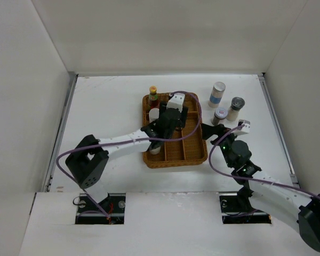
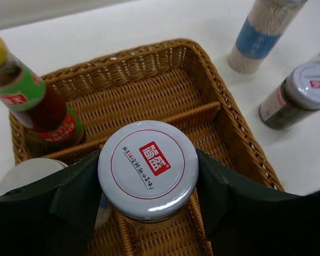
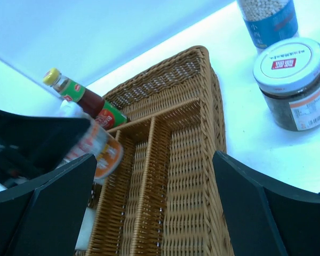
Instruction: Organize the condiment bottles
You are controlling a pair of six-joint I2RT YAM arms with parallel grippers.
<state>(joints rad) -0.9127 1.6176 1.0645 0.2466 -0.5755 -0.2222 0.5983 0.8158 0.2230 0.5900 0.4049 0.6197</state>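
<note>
**Held item.** Lidded jar, pale lid with a red square logo and an orange label on the side. It is pinched at its sides between the two dark fingers of the left gripper, at lower centre of the left wrist view. It hangs over the wicker tray, above one of the dividers. Whether its base touches the tray floor cannot be told. From the right wrist view it appears tilted.

**In the tray.**
- Sauce bottle, dark, with a red and green label and a yellow cap. It stands in the tray's far left corner, at upper left of the frame and apart from the held jar.
- White bottle, just beside the sauce bottle on the near side.
- Second white container, at the tray's near left corner.

**On the table, right of the tray.**
- Blue-labelled cylinder, furthest back.
- Short jar, dark contents, with a lid bearing the same red logo. It is nearest to the tray's right rim.
- Grey-lidded cylinder, just beside the short jar.

**Right gripper**. Fingers spread wide and holding nothing. It is raised beside the tray's right rim, with the short jar at upper right of its view, well apart from the fingers.
</note>
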